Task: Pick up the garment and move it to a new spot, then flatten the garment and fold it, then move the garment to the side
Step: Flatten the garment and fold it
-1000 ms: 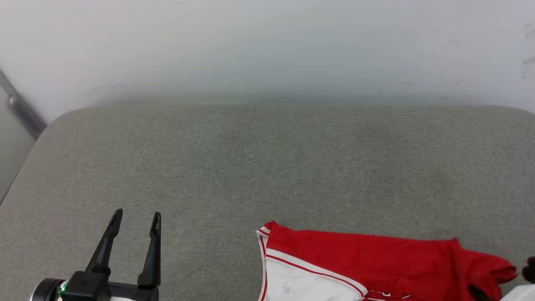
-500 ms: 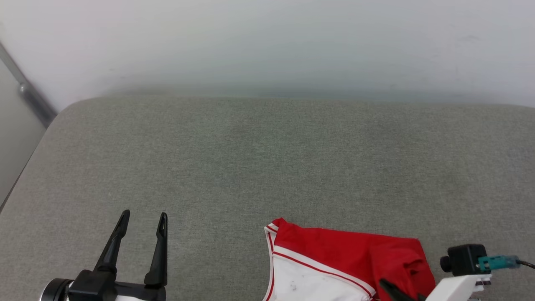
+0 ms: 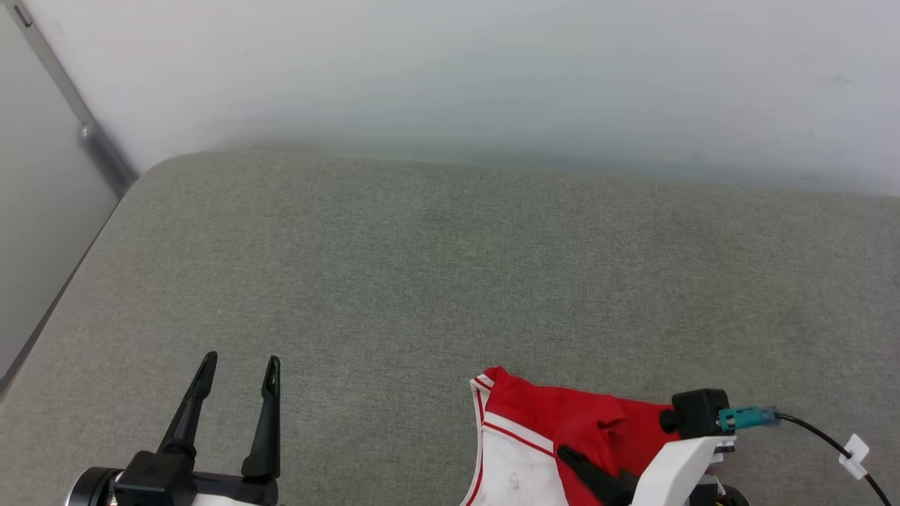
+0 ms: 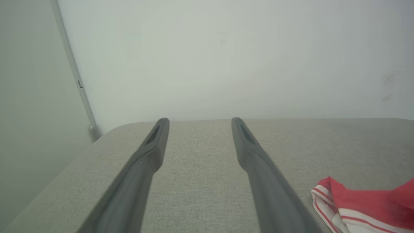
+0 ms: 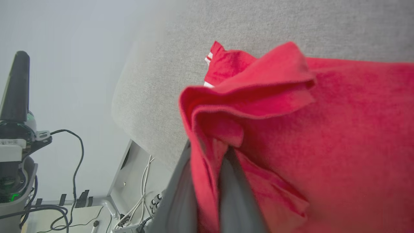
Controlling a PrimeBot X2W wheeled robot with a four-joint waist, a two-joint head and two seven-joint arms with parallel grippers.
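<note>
The garment (image 3: 555,422), red with a white part and striped trim, lies bunched at the near edge of the grey padded table (image 3: 450,267). My right gripper (image 3: 573,460) is shut on a fold of its red fabric, lifted over the white part. In the right wrist view the garment (image 5: 323,129) drapes over my right gripper (image 5: 208,155) and hides the fingertips. My left gripper (image 3: 242,362) stands open and empty over bare table, well left of the garment. In the left wrist view my left gripper (image 4: 199,121) points at the far wall, with the garment (image 4: 365,200) at the lower right.
A pale wall (image 3: 450,70) rises behind the table, with a metal strip (image 3: 77,119) at the left corner. The table's left edge (image 3: 63,288) runs along a pale side wall. In the right wrist view, cables and equipment (image 5: 64,181) lie below the table edge.
My right gripper has come in from the right, dragging the garment's red edge leftward so it folds over itself. The head camera has turned, shifting the whole picture. The left gripper has stayed open.
</note>
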